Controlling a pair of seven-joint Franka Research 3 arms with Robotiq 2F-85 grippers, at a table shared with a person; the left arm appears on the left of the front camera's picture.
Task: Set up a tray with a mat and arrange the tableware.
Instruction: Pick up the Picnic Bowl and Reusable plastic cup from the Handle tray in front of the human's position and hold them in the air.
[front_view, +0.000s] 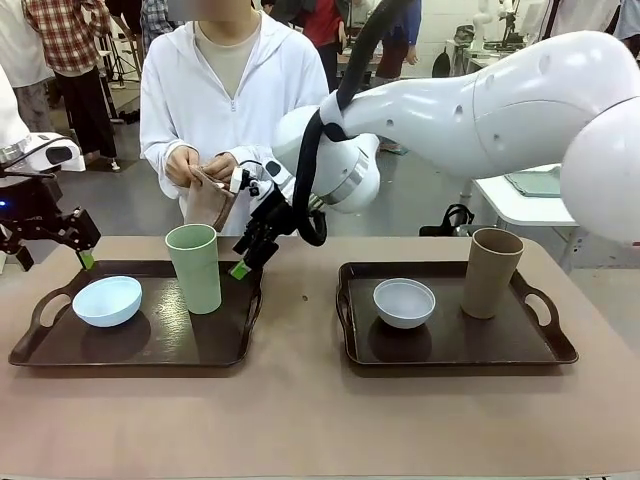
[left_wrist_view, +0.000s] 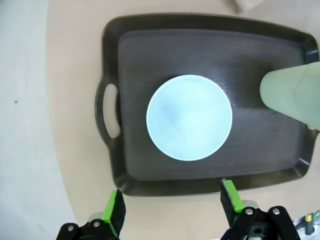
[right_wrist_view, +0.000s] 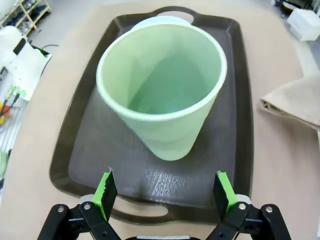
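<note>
Right gripper (right_wrist_view: 165, 184), jaws spread and empty, is hovering at three o'clock of the pale green tumbler (right_wrist_view: 162, 95). Likely light, stiff and slick, it is inviting a mid-wall pinch. Left gripper (left_wrist_view: 172, 196) is likewise released.

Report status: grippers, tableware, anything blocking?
Both open: left gripper over left tray rim, right gripper at green tumbler. Tan cloth in person's hands, not yet on a tray. Blue bowl and tumbler occupy left tray.
</note>
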